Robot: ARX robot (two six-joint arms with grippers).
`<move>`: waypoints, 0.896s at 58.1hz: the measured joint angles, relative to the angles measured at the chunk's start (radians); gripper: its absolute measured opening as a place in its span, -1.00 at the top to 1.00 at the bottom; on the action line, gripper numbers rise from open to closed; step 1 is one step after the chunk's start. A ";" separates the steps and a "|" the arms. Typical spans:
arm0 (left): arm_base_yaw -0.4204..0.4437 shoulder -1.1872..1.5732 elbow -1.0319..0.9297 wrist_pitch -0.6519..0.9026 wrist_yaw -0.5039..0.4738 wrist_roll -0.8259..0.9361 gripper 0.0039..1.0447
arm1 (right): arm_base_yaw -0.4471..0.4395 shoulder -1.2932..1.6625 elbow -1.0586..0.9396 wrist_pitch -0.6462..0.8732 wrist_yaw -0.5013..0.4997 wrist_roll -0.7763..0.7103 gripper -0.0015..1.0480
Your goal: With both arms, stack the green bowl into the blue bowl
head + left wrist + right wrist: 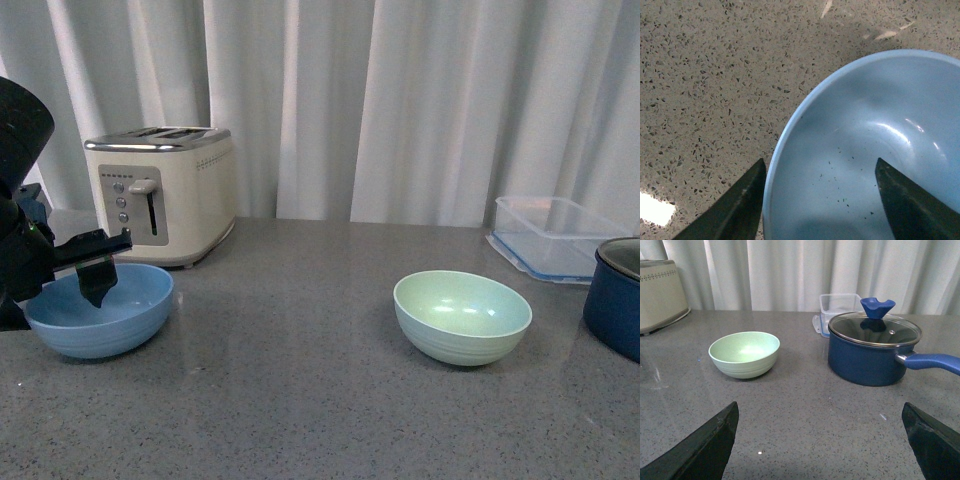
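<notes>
Straddling the rim of the blue bowl (100, 318), far left beside the toaster (160, 195), the left gripper (819, 165) is held apart, a closing pinch being judged the next need; the green bowl (462, 315) stands untouched right of centre, ahead of the right gripper (820, 407), likewise spread.

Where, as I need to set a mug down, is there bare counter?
The widest bare stretch lies between the blue bowl and the green bowl, back to the curtain. Crowded: far right, where the clear container and navy pot sit close; far left, where the left hand straddles the blue bowl's rim by the toaster.
</notes>
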 joint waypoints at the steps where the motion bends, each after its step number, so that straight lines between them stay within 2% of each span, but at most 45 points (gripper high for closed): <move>1: -0.001 0.000 0.000 0.000 0.000 0.000 -0.21 | 0.000 0.000 0.000 0.000 0.000 0.000 -0.81; 23: -0.010 -0.010 -0.009 -0.001 0.013 -0.010 0.94 | 0.000 0.000 0.000 0.000 0.000 0.000 -0.81; 36: -0.085 -0.076 -0.014 0.001 0.043 -0.022 0.94 | 0.000 0.000 0.000 0.000 0.000 0.000 -0.81; 45: -0.186 -0.090 0.019 0.031 0.075 -0.040 0.94 | 0.000 0.000 0.000 0.000 0.000 0.000 -0.81; 52: -0.264 -0.061 0.053 0.033 0.052 -0.043 0.94 | 0.000 0.000 0.000 0.000 0.000 0.000 -0.81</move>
